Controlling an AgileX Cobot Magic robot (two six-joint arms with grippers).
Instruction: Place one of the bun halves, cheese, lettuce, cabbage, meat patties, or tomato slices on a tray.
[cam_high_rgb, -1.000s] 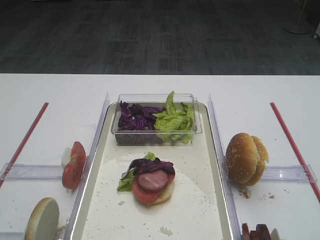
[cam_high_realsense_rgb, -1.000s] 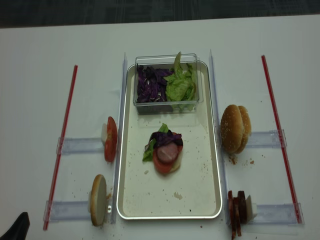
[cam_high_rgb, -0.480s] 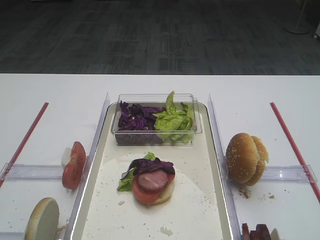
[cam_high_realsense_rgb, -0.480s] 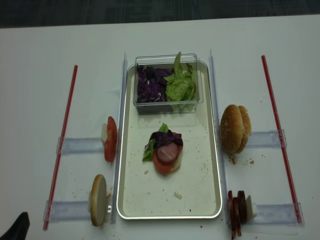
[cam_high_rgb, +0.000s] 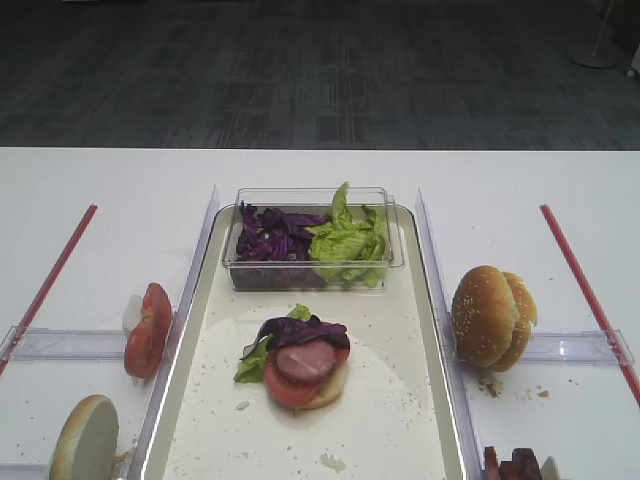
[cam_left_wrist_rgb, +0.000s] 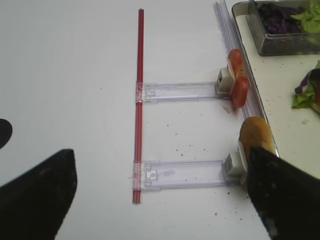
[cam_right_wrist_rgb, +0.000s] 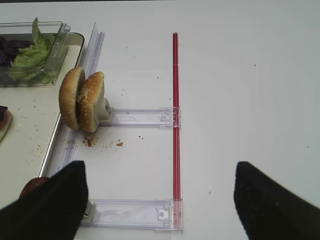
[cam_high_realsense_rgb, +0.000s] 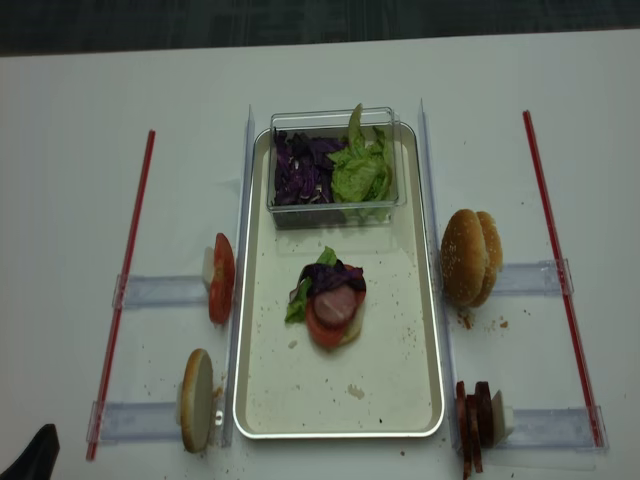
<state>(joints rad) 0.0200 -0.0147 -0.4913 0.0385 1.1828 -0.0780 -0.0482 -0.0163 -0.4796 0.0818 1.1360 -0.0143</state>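
Observation:
The silvery tray (cam_high_rgb: 392, 405) lies mid-table. On it stands a stack of bun half, tomato slice (cam_high_rgb: 284, 388), meat patty (cam_high_rgb: 303, 360), cabbage (cam_high_rgb: 300, 329) and lettuce (cam_high_rgb: 251, 366). Two bun halves (cam_high_rgb: 490, 316) stand on edge right of the tray, meat patties (cam_high_realsense_rgb: 474, 415) nearer the front. Left of the tray stand tomato slices (cam_high_rgb: 147, 328) and one bun half (cam_high_rgb: 85, 437). My right gripper (cam_right_wrist_rgb: 160, 200) is open, back from the clear rails, with nothing between its fingers. My left gripper (cam_left_wrist_rgb: 160, 195) is open and empty, well away from the left bun half (cam_left_wrist_rgb: 255, 132). No cheese is in view.
A clear plastic tub (cam_high_rgb: 312, 267) at the tray's far end holds purple shreds (cam_high_rgb: 272, 235) and green leaves (cam_high_rgb: 350, 240). Clear plastic rails (cam_high_rgb: 75, 343) and red strips (cam_high_rgb: 585, 285) lie on the white table on both sides. Crumbs (cam_high_rgb: 490, 385) lie below the right buns.

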